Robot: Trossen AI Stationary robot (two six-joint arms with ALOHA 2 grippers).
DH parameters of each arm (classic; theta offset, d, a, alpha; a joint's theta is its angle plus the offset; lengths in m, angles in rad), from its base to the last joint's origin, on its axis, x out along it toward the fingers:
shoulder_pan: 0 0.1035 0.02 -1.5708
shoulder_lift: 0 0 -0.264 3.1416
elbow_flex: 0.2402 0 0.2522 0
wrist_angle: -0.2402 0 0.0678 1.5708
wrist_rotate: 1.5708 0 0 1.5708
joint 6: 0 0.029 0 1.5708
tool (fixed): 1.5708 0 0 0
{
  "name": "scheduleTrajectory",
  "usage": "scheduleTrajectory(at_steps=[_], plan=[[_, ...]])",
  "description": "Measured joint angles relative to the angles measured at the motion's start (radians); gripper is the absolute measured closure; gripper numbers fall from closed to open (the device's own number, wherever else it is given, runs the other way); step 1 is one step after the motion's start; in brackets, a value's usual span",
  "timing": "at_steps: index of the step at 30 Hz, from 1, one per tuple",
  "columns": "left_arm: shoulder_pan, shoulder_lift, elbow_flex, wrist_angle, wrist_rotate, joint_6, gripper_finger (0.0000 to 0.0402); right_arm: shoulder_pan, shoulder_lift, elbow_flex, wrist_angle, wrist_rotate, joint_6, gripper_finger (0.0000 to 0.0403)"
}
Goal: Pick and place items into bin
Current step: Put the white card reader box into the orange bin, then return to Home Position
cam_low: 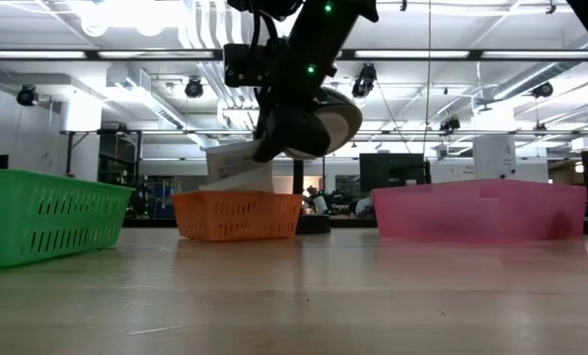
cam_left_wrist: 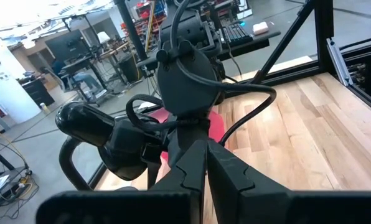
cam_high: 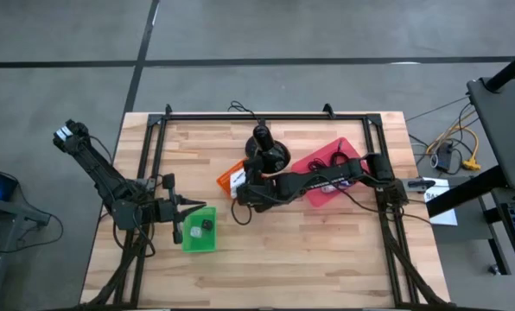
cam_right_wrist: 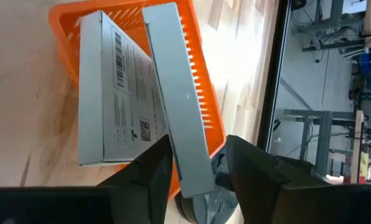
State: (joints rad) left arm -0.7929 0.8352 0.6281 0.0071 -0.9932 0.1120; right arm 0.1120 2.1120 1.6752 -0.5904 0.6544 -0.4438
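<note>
Pincer of the right arm (cam_right_wrist: 198, 165) over the orange basket (cam_high: 232, 179) near the middle of the wooden tabletop (cam_high: 327, 250), fingers opening around the edge of a flat pale-grey box (cam_right_wrist: 176, 93) on edge above the basket's rim. Second white box with printed labels and a barcode (cam_right_wrist: 114, 87) lying inside the same basket, just beside the first one. In the low view, first box (cam_low: 237, 163) tilted above the basket (cam_low: 238, 215), arm descending from above. Left pincer (cam_high: 191, 210) at the near-left of the tabletop, over the edge of the green bin (cam_high: 199, 230), fingers pressed together and holding nothing. Small dark cube (cam_high: 206, 225) and a pale scrap resting inside the green bin. Pink tray (cam_high: 327, 173) to the right of the orange basket, under the right arm, with dark coiled cables in it. Black cone-shaped stand (cam_high: 266, 149) upright behind the basket.
</note>
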Motion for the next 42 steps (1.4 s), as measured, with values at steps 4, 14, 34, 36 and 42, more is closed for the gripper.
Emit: scheduleTrajectory(at_steps=[4,14,34,36,42], plan=[[0.000,0.000,0.000,0.000,0.000,0.000,0.0401,0.005,-0.001,0.025,-0.001,0.000,0.022,0.0265],[0.000,0.000,0.000,-0.001,0.000,0.000,0.0401,0.034,-0.005,0.071,-0.021,-0.008,0.006,0.0266],[0.000,0.000,0.002,0.000,0.001,0.000,0.0401,0.105,-0.111,0.062,-0.130,-0.113,0.283,0.0293],[0.000,-0.001,0.002,-0.001,0.000,0.000,0.0401,0.129,-0.164,0.013,-0.121,-0.127,0.318,0.0303],[0.000,-0.008,0.002,-0.020,0.001,0.000,0.0401,0.197,-0.391,-0.284,0.095,-0.130,0.341,0.0339]])
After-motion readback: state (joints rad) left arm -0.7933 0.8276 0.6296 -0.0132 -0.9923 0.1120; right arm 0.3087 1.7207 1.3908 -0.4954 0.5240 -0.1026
